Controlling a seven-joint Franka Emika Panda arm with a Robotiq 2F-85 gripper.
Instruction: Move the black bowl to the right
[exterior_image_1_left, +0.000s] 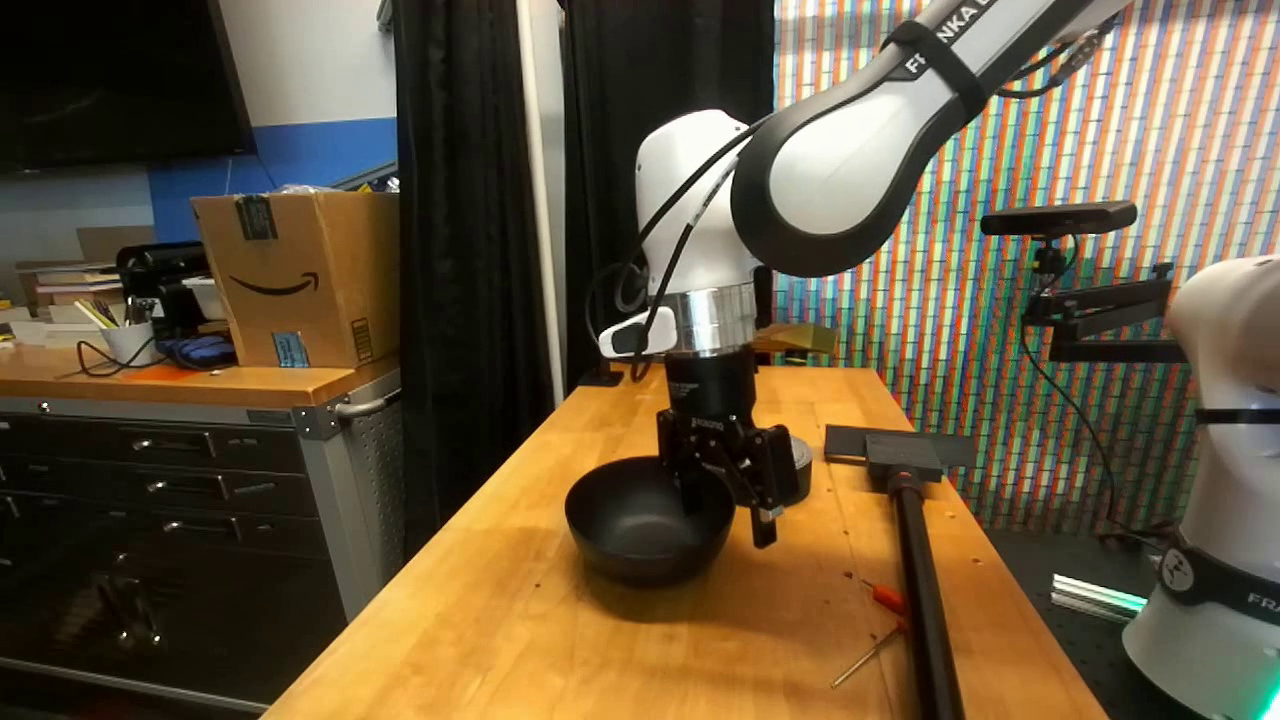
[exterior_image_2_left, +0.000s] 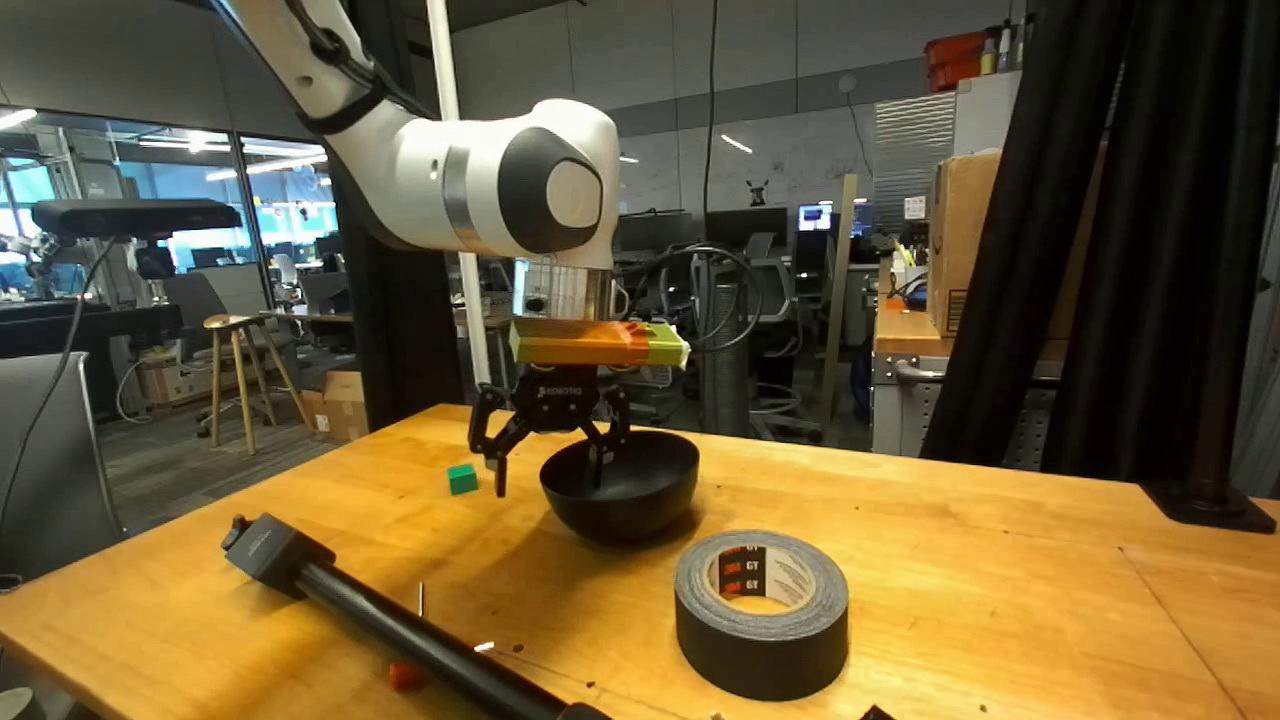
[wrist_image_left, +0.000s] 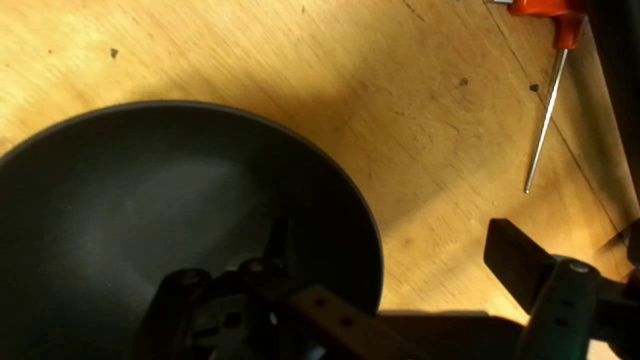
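The black, two-fingered metal gripper (exterior_image_2_left: 549, 488) hangs with its tips well spread, nothing pinched between them. What the next move turns on, I'd say, is the rim of the round, matte black bowl (exterior_image_2_left: 640, 500), perhaps plastic: it runs between the two. One finger (exterior_image_2_left: 597, 472) points down within the bowl's mouth; the other finger (exterior_image_2_left: 501, 478) is outside, a clear gap short of the wall. How deep the inner tip reaches I can't make out. The bowl stands upright, most of it off to the inner finger's side, and being round it offers no long axis to line up; a squeeze from here should catch its side wall. Farther out, on the outer finger's side, lies a slim, red-handled steel hand tool (wrist_image_left: 551, 100), and past it a long, black, metal-looking pole (exterior_image_1_left: 918, 570).
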